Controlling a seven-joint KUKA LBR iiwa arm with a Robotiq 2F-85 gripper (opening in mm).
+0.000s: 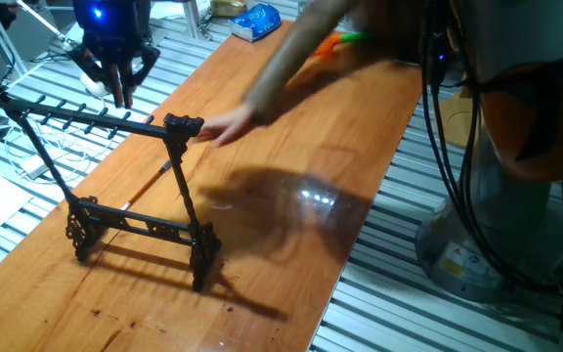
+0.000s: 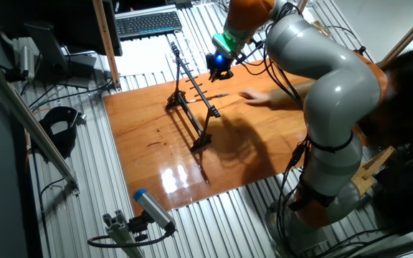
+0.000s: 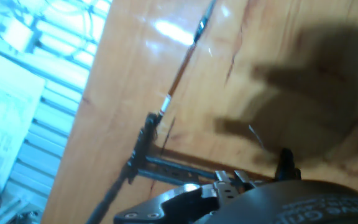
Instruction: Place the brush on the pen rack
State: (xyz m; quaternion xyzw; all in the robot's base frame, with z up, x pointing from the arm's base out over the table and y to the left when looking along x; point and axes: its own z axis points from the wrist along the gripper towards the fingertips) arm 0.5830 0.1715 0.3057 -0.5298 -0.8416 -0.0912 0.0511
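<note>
The brush (image 3: 182,68) lies flat on the wooden table, a thin shaft with a dark tip; it shows faintly behind the rack in one fixed view (image 1: 162,171). The black pen rack (image 1: 96,119) stands upright on the table, also seen in the other fixed view (image 2: 192,89) and, partly, in the hand view (image 3: 143,149). My gripper (image 1: 121,94) hovers just above the rack's top bar near its right half, fingers together and holding nothing. It also shows in the other fixed view (image 2: 219,72).
A person's hand (image 1: 225,125) and arm reach across the table to the rack's right end. An orange scoop with a green handle (image 1: 335,44) and a blue bag (image 1: 255,22) lie at the far end. A keyboard (image 2: 149,23) sits beyond the table.
</note>
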